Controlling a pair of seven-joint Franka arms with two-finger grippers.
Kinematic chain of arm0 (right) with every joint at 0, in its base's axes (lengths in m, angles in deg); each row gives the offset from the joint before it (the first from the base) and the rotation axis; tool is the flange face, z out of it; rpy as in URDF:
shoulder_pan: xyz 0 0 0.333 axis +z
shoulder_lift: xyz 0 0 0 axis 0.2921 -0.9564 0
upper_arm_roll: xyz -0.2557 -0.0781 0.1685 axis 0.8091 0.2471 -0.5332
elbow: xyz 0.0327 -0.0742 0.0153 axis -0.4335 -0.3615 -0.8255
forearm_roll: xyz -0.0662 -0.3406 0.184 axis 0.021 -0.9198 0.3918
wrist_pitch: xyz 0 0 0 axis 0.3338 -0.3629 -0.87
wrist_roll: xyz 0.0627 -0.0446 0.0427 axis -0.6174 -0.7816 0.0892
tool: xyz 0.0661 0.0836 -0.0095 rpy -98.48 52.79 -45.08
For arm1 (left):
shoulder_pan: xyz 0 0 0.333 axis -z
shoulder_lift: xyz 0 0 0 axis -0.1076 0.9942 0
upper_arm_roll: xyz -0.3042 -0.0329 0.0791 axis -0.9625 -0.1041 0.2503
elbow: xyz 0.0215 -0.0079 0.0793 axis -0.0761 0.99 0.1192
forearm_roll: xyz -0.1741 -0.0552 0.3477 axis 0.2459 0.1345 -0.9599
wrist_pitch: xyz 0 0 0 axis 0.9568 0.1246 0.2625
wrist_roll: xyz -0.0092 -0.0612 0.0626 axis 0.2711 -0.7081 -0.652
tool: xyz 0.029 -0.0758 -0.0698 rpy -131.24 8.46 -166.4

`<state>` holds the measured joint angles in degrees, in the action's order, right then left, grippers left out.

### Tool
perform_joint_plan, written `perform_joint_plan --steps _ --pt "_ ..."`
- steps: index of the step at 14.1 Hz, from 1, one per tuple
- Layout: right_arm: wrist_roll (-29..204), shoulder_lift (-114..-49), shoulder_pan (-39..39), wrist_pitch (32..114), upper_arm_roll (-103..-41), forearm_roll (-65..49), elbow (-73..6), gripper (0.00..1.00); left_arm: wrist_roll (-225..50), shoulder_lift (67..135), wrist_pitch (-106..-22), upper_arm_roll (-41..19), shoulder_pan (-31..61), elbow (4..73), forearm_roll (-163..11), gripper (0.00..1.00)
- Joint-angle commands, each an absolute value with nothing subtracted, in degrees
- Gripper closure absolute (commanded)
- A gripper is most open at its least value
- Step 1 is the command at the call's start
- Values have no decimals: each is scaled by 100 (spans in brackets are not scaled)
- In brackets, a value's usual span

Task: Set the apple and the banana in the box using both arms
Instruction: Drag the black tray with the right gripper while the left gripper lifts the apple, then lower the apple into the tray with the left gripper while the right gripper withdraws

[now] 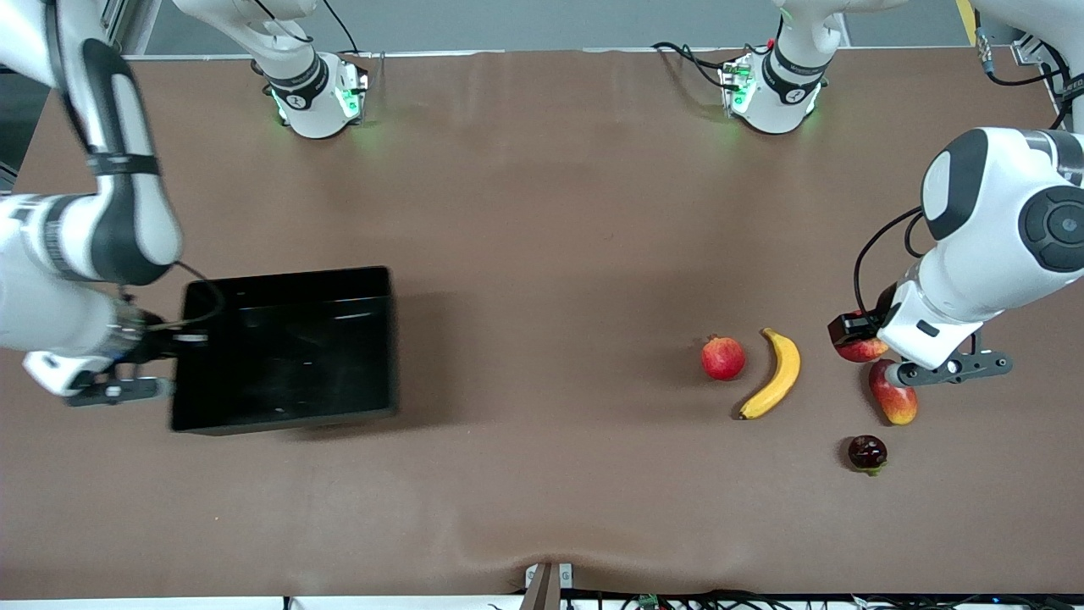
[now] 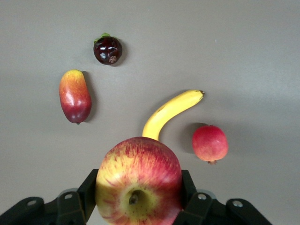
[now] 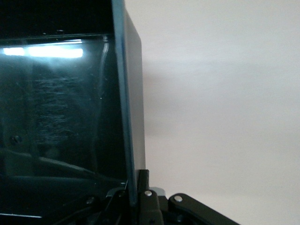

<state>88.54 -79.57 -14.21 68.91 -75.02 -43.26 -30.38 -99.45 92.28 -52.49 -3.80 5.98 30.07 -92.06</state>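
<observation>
Brown surface (image 1: 542,212) w/ my two white arms reaching in from their bases. My left pincer (image 2: 139,206) is clamped on the apple (image 2: 138,180), up in the air over the surface at the left arm's end, just above the mango-like fruit (image 1: 894,400). Front cam shows only a sliver of the apple; the wrist hides the rest. Wrist cam shows it well: round, red w/ yellow streaks, pale stem dimple facing the lens, finger pads (image 2: 88,192) pressed on both sides. Pincer body is cut off by the frame edge.

Banana (image 1: 774,374) lies on the surface, long, curved, yellow, dark tips, between a pinkish-red round fruit (image 1: 722,357) and the mango-like one, touching neither. Its lower end is hidden by the apple in the left wrist cam. Small dark round fruit (image 1: 867,452) sits nearer the front cam than the rest.

Box (image 1: 288,347), glossy black, shallow, nothing in it, sits toward the right arm's end. My right pincer (image 1: 152,352) is clenched on its end wall; in the right wrist cam the wall's rim runs straight down between the fingers. Fingers barely visible, mostly dark & cut off.
</observation>
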Motion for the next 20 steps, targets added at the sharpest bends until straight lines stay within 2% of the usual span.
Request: perform_joint_plan --steps 1,6,9,15,18,20 --pt "8365 -7843 -700 6793 -7471 -4081 -3138 100 -10246 8930 -5092 -550 573 3160 -9234 100" --pt "6635 -8019 480 7100 -7471 -3801 -3129 100 -11430 9035 -5057 -1181 591 3169 -9225 100" --pt "6124 -8229 972 7276 -7462 -3063 -3155 100 -12300 9254 -5118 -1525 784 3152 -9234 100" --pt "5000 -8722 1912 7970 -7462 -3035 -3190 100 -13417 9536 -5389 -1534 1530 3134 -9243 100" --pt "4568 -8924 2308 8321 -7462 -3035 -3190 94 -14295 10018 -5907 -1525 1987 3134 -9321 100" --pt "4409 -9064 2528 8559 -7462 -3035 -3190 81 -14701 10379 -6242 -1516 2216 3143 -9479 100"
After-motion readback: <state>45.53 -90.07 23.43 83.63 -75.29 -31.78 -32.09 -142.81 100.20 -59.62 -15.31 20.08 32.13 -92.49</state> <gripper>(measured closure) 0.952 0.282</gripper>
